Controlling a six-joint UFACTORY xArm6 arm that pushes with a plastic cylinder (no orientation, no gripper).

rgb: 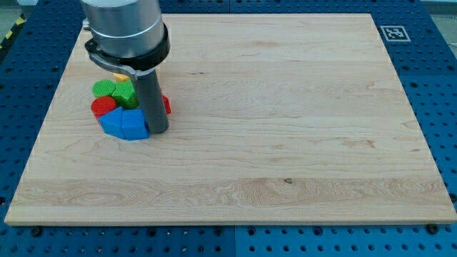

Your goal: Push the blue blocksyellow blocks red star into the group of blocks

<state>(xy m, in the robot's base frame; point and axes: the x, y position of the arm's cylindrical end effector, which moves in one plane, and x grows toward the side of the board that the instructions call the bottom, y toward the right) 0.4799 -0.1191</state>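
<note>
Blue blocks [124,123] sit at the view's left of the wooden counter [285,107], touching my tip [158,131] on its left; we see a red block [104,106] and green blocks [114,90] packed just behind. We carry no gripper.

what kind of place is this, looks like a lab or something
Probably a robotics lab bench: a wooden board lies on a blue perforated table, a printed marker tag sits at the board's corner, and my tip rests beside clustered coloured blocks.
</note>
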